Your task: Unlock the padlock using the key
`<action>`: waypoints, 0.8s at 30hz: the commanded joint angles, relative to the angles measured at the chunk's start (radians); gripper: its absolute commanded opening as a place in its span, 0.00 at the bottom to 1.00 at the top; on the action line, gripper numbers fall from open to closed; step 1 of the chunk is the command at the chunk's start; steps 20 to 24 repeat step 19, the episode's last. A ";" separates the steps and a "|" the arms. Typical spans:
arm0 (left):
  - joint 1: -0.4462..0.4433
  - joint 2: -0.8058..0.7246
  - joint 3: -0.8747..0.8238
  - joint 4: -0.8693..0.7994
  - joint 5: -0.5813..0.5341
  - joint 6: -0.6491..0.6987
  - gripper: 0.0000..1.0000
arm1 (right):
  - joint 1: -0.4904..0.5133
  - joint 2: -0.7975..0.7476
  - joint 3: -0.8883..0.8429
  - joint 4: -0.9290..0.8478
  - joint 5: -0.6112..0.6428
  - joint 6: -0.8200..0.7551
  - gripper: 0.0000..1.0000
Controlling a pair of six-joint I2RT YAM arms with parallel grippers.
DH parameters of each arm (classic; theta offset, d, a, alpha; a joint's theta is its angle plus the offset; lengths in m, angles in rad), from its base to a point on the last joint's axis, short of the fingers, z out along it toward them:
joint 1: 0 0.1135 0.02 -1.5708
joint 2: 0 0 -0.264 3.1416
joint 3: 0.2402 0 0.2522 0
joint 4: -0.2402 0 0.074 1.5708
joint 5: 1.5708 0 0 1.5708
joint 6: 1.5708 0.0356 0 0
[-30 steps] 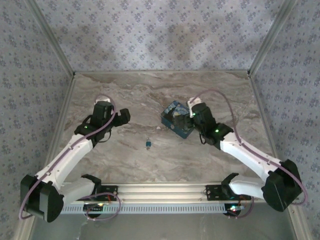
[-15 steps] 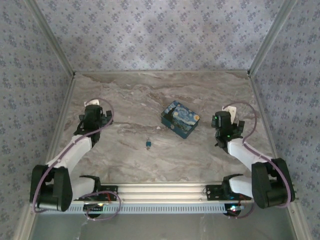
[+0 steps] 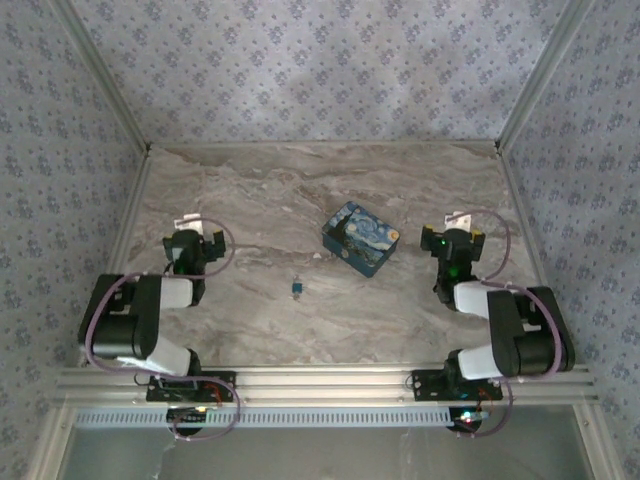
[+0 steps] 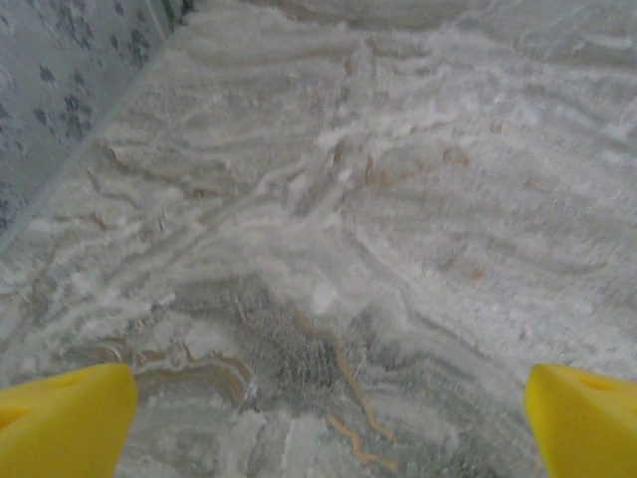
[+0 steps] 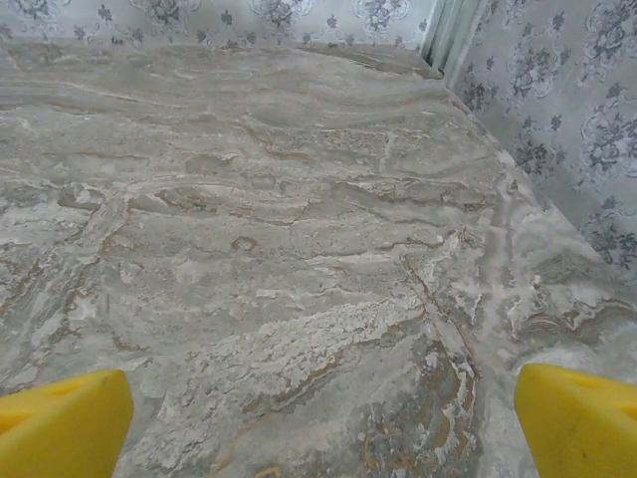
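Observation:
The padlock [image 3: 298, 288], a tiny blue block, lies on the marble table [image 3: 260, 190] near the middle front. The key sticks out of the padlock's near end. My left gripper [image 3: 191, 232] sits far to the padlock's left, with the arm folded back on its base. In the left wrist view the left gripper [image 4: 328, 423] is open, its yellow fingertips [image 4: 70, 423] wide apart over bare marble. My right gripper [image 3: 460, 228] is at the right, apart from the padlock. The right wrist view shows the right gripper [image 5: 318, 423] open too, nothing between its yellow fingertips [image 5: 575, 418].
A blue-and-yellow swirl-printed box [image 3: 361, 238] stands right of centre, behind the padlock. Patterned walls [image 3: 320, 70] close in the table at the back and both sides. A metal rail [image 3: 320, 385] runs along the near edge.
Both arms have drawn back from the middle and folded up near their bases. The right gripper has left the box's side and moved out to the right.

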 commanded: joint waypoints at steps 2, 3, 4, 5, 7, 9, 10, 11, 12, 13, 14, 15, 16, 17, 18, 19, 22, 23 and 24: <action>0.030 0.024 0.018 0.118 0.046 0.001 1.00 | -0.028 0.102 0.027 0.085 -0.035 -0.006 1.00; 0.033 0.009 0.030 0.068 0.045 -0.010 1.00 | -0.055 0.087 0.030 0.055 -0.070 0.042 1.00; 0.035 0.014 0.025 0.096 0.045 -0.006 1.00 | -0.056 0.107 0.020 0.112 -0.063 0.010 1.00; 0.032 0.018 0.021 0.099 0.042 -0.005 1.00 | -0.041 0.100 0.019 0.104 -0.048 -0.003 1.00; 0.033 0.016 0.022 0.100 0.043 -0.006 1.00 | -0.044 0.102 0.023 0.097 -0.090 -0.006 1.00; 0.033 0.014 0.024 0.092 0.041 -0.007 1.00 | -0.068 0.092 0.033 0.063 -0.132 0.003 1.00; 0.033 0.015 0.024 0.093 0.041 -0.007 1.00 | -0.069 0.097 0.032 0.076 -0.132 0.002 1.00; 0.033 0.013 0.024 0.086 0.043 -0.006 1.00 | -0.069 0.094 0.037 0.062 -0.133 0.003 1.00; 0.033 0.014 0.023 0.093 0.042 -0.006 1.00 | -0.072 0.098 0.039 0.056 -0.142 0.005 1.00; 0.033 0.013 0.024 0.089 0.040 -0.006 1.00 | -0.074 0.098 0.042 0.052 -0.145 0.006 1.00; 0.031 0.014 0.023 0.093 0.035 -0.005 1.00 | -0.077 0.097 0.044 0.047 -0.151 0.008 1.00; 0.030 0.014 0.022 0.094 0.034 -0.005 1.00 | -0.079 0.097 0.044 0.047 -0.153 0.009 1.00; 0.030 0.013 0.021 0.093 0.035 -0.005 1.00 | -0.079 0.097 0.043 0.048 -0.153 0.008 1.00; 0.031 0.014 0.023 0.094 0.034 -0.005 1.00 | -0.077 0.096 0.039 0.055 -0.151 0.006 1.00; 0.030 0.014 0.023 0.093 0.036 -0.005 1.00 | -0.072 0.097 0.039 0.062 -0.141 0.002 1.00; 0.030 0.014 0.023 0.093 0.036 -0.004 1.00 | -0.072 0.097 0.038 0.062 -0.141 0.002 1.00; 0.030 0.014 0.023 0.093 0.036 -0.004 1.00 | -0.072 0.097 0.038 0.062 -0.141 0.002 1.00; 0.030 0.014 0.023 0.093 0.036 -0.004 1.00 | -0.072 0.097 0.038 0.062 -0.141 0.002 1.00; 0.030 0.014 0.023 0.093 0.036 -0.004 1.00 | -0.072 0.097 0.038 0.062 -0.141 0.002 1.00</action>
